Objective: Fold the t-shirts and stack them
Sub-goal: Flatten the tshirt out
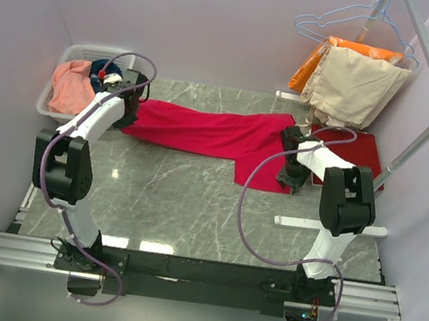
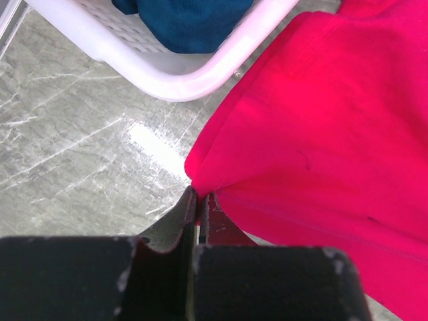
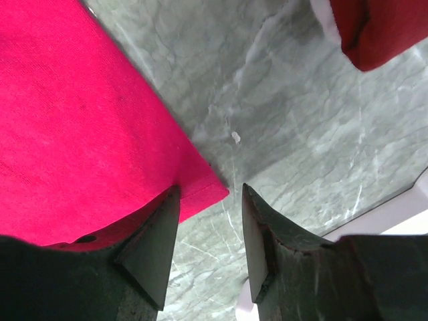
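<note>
The crimson shirt (image 1: 203, 130) is stretched unfolded across the table (image 1: 191, 205), its left edge pinched by the left gripper (image 2: 199, 197), with the right gripper (image 3: 210, 190) held part open at its right corner. The pink shirt (image 1: 71, 84) and the teal shirt (image 2: 180, 20) are left in the basket (image 2: 167, 77) at far left.

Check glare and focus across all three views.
Top external: two glare patches on the grey marble tabletop near the arm bases. Left wrist: one bright hotspot on the marble; bright crimson-red cloth t-shirt sharp. Right wrist: no glare, weave crisp, right gripper dark, little detail.
</note>
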{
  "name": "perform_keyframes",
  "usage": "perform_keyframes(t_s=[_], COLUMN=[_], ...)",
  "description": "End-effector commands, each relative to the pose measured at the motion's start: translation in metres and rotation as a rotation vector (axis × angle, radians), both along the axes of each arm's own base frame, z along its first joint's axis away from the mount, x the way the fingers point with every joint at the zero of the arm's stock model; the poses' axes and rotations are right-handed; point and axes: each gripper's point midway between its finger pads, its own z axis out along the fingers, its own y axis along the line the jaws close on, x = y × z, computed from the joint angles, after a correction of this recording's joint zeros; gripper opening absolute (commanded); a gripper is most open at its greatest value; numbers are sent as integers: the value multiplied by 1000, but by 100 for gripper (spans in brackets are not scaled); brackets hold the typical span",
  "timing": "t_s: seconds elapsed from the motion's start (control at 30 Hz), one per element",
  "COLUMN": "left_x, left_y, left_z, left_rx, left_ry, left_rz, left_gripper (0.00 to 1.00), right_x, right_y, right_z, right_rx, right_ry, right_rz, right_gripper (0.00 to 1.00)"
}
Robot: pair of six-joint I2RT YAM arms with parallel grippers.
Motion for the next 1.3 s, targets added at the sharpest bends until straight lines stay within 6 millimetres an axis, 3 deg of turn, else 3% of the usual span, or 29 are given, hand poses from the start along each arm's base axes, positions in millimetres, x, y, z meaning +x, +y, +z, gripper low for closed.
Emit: perform_keyframes(t_s=[0.0, 0.17, 0.3, 0.43, 0.47, 0.6, 0.7, 0.87, 0.97, 1.27], left_x=[-1, 1, 1, -1, -2, -7, -12, -11, -10, -12], left_y=[6, 5, 4, 6, 8, 20, 35, 46, 50, 59], left_z=[0, 4, 8, 15, 18, 28, 34, 40, 48, 66], left_rx=[23, 18, 16, 22, 28, 73, 133, 154, 162, 174], left_ry=[14, 6, 1, -11, -15, -25, -23, -30, -47, -79], left_rz=[-1, -9, -15, -11, -8, 34, 92, 148, 166, 191], left_gripper=[1, 1, 1, 1, 1, 1, 1, 1, 1, 1], right_x=[-8, -5, -1, 2, 3, 4, 4, 3, 3, 11], right_y=[8, 18, 26, 32, 33, 31, 34, 47, 54, 69], right_z=[-13, -18, -22, -24, -23, -20, -17, -23, -25, -24], right_rx=[54, 102, 140, 169, 173, 134, 106, 129, 151, 175], right_ry=[33, 48, 56, 61, 59, 57, 50, 60, 62, 66], right_rz=[5, 24, 42, 60, 63, 64, 75, 87, 97, 134], right_gripper=[49, 45, 27, 23, 24, 53, 59, 59, 51, 2])
